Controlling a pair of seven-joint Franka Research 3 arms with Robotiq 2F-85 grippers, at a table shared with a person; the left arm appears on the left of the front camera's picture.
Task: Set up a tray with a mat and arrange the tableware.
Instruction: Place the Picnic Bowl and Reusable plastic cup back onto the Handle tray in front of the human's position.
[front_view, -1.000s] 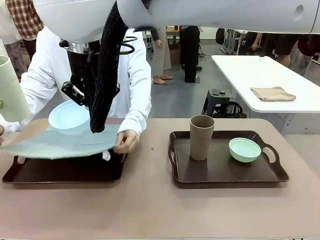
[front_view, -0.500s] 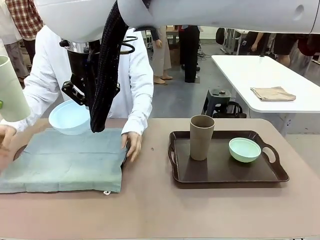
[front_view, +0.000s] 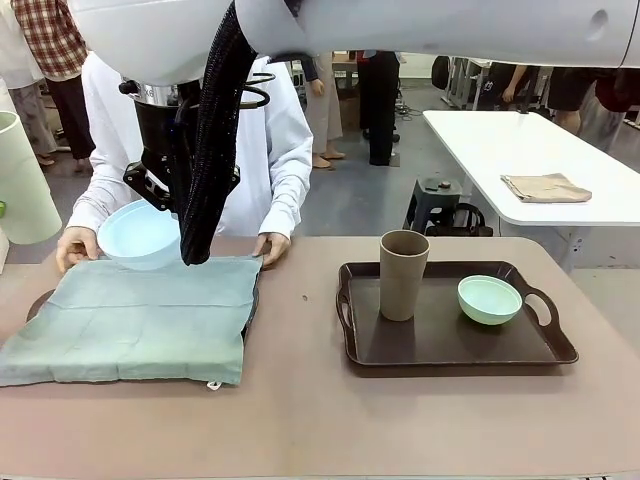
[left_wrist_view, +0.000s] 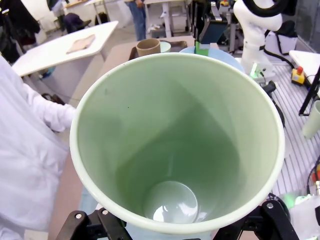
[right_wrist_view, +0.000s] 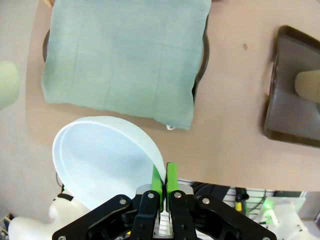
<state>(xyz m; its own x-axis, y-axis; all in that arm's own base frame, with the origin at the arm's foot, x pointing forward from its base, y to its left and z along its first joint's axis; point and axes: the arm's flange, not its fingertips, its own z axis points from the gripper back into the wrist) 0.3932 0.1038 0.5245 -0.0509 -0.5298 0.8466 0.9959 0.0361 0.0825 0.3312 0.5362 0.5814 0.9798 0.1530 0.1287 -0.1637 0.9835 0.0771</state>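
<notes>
A green mat (front_view: 140, 320) lies spread over the left dark tray (front_view: 40, 300), and the person's hands (front_view: 272, 245) rest at its far corners. My right gripper (right_wrist_view: 164, 176) is shut on the rim of the light blue bowl (right_wrist_view: 102, 155), which hangs high by the mat's near edge. The pale green cup (left_wrist_view: 175, 145) sits upright between my left gripper's fingers (left_wrist_view: 95, 225), held up at the table's left edge (front_view: 20, 180). On the right tray (front_view: 450, 345) stand the brown cup (front_view: 403, 273) and the mint green bowl (front_view: 490, 299).
The mat overhangs the left tray's front and left sides. Bare tabletop (front_view: 300, 420) runs between the two trays and along the near edge. The person stands close behind the left tray. A white table (front_view: 520, 150) with a folded cloth stands beyond, at the right.
The person has lowered the mat flat onto the left tray and moved both hands to its far corners. Both grippers have kept their places and their holds.
</notes>
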